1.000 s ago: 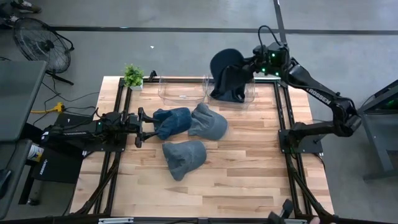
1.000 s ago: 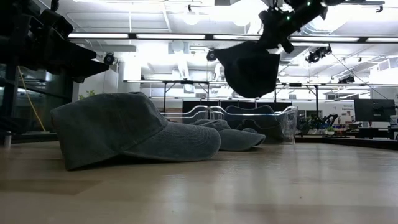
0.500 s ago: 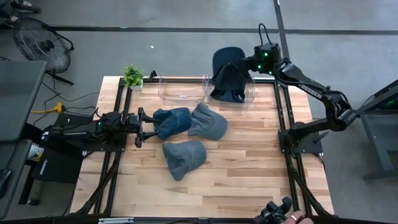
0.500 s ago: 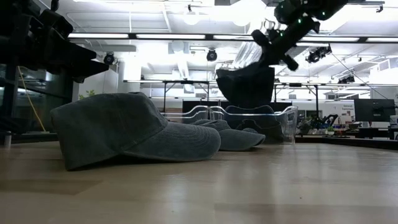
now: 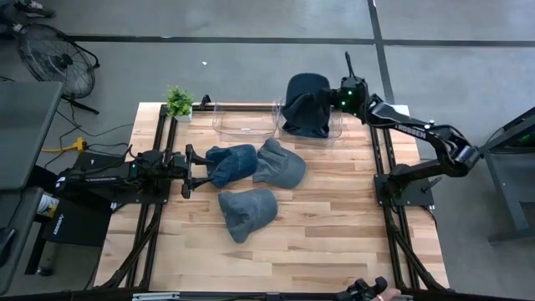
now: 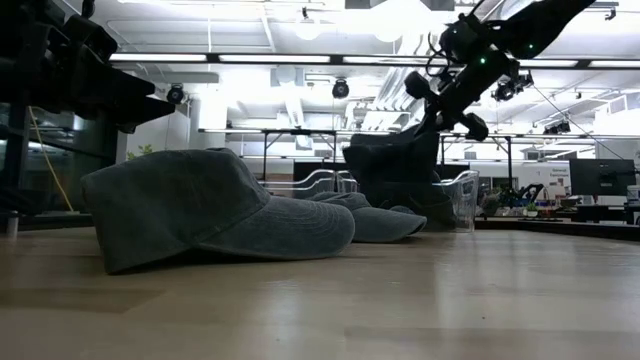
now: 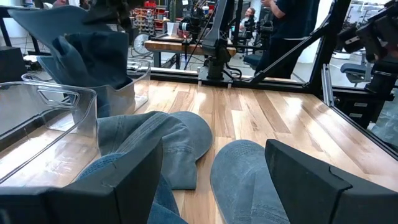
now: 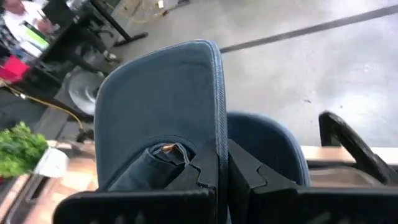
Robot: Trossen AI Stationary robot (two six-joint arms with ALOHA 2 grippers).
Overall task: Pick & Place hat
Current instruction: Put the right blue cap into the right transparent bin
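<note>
Right gripper point(image 5: 334, 98) pinches the brim of a dark navy fabric cap point(image 5: 305, 104), its fingers pressed together on the cloth, holding it over the clear plastic bin point(image 5: 338, 128) at the wooden table's point(image 5: 334, 226) far edge. Left gripper point(image 5: 194, 171) waits spread wide at the left side, just beside three grey-blue denim caps point(image 5: 248, 211) lying mid-table.

Your high view looks straight down on the worktop point(image 5: 334, 226), low view skims level across it, wrist views sit close past each pincer, all sharing the clear bin point(image 5: 322, 125).
</note>
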